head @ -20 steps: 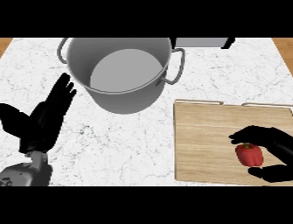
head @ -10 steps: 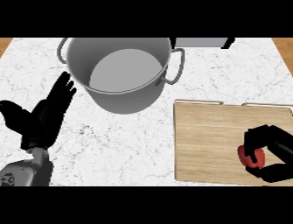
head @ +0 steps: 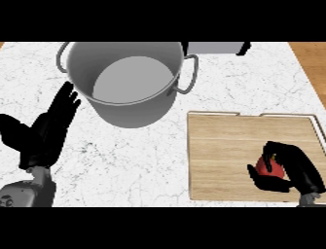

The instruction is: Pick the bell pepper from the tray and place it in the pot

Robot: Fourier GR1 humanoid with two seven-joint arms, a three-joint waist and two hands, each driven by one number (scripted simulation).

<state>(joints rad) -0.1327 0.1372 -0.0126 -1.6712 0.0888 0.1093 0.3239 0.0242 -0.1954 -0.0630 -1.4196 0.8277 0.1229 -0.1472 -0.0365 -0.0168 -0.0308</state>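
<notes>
On the tray (head: 223,141), near its lower right, the right hand (head: 289,168) has its fingers curled round the red pepper (head: 268,168), mostly hiding it. I judge the pepper light, smooth-skinned and hollow, so a wrap round its widest part suits it. The left hand (head: 43,133) rests open beside the pot (head: 126,80).

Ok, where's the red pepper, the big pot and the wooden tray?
bell pepper (head: 268,166), head view, red side showing between the right hand's fingers.
pot (head: 133,108), head view, grey outer wall.
tray (head: 233,138), head view, bare wood near the top.
</notes>
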